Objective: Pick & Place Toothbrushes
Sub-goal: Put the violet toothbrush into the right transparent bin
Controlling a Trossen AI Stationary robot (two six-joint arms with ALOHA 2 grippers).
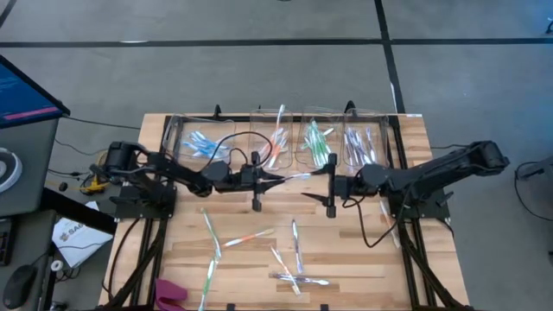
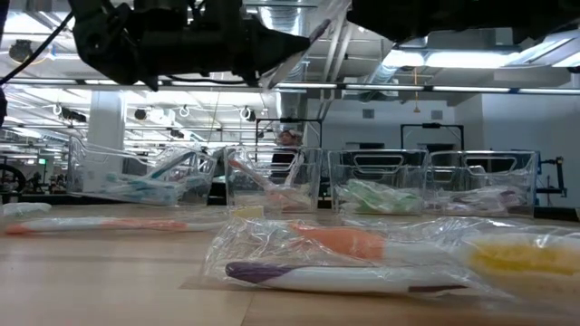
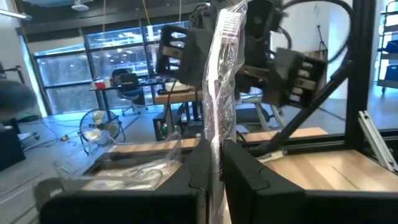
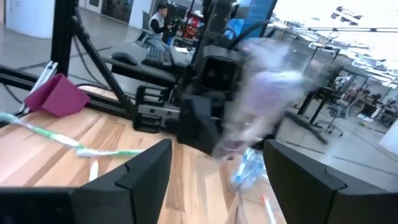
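Wrapped toothbrushes [image 2: 349, 263] lie closest in the low view, a purple-handled one and an orange one in crinkled clear film, on the wooden table [image 1: 363, 268]. From above, roughly eight such brushes are scattered across the near half of the table, some crossing each other so the count is uncertain, with a pink cloth [image 1: 170, 292] at the near edge.

Mid-table, the two arms meet above the boards. The left gripper [image 1: 275, 179] is clamped on one wrapped brush [image 3: 219, 81], which sticks out past its fingertips toward the right gripper [image 1: 333, 186]. That gripper's fingers [image 4: 146, 165] stand wide apart, facing the brush [image 4: 264, 102] but not holding it.

This looks like a hand-over between arms. To do it well, the right fingers should close squarely on the free head end of the brush, not just on loose film, and the left should let go only once that grip is firm.

Farther back stand four clear bins [image 1: 259, 138] in a row, each holding sorted brushes: blue, orange-red, green, purple. Brushes per bin are too packed to count.
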